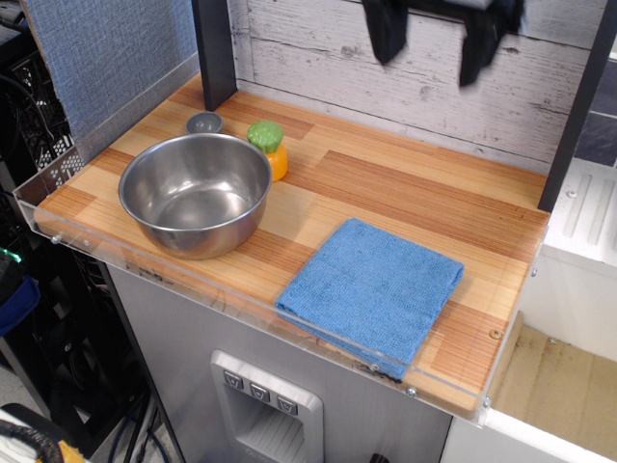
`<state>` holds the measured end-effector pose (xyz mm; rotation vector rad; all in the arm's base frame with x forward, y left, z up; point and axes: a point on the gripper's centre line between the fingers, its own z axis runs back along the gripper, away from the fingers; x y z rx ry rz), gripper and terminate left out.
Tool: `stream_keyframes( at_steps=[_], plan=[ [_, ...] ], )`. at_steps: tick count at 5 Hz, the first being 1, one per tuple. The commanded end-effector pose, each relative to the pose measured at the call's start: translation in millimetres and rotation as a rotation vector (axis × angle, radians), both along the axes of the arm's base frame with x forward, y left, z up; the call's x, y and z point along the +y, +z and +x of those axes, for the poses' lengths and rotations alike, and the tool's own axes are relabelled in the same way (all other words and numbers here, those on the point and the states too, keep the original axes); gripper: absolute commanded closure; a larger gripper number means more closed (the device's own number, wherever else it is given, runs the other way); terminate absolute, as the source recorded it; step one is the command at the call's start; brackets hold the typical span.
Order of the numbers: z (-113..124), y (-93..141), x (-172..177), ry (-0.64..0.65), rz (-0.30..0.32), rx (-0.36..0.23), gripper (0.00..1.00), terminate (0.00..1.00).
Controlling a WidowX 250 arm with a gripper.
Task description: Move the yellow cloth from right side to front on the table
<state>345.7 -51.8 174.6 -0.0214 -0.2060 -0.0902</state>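
The blue folded terry cloth lies flat at the front rim of the striped wooden table; soft, light and limp, best pinched at an edge. The gripper hangs high above, fingers spread and empty.

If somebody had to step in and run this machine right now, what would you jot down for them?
Gripper: raised high at the top of the view, over the back wall, jaws apart, holding nothing.
Cloth: blue, folded, lying flat at the front edge of the table, against the clear rim, right of the steel bowl. Nothing is touching it.
Done: the cloth looks placed at the front and released.
Left: probably nothing but parking the arm; check that the spot suits you.
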Motion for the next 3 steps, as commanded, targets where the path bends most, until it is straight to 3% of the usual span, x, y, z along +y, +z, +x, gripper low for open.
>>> stream_keyframes(
  at_steps=[1,3],
  plan=[
    [-14.2,40.5,17.0,0.015,-0.038,-0.037,0.0,0.0],
    [-8.0,47.1,31.9,-0.04,-0.045,0.095,0.0,0.0]
  ],
)
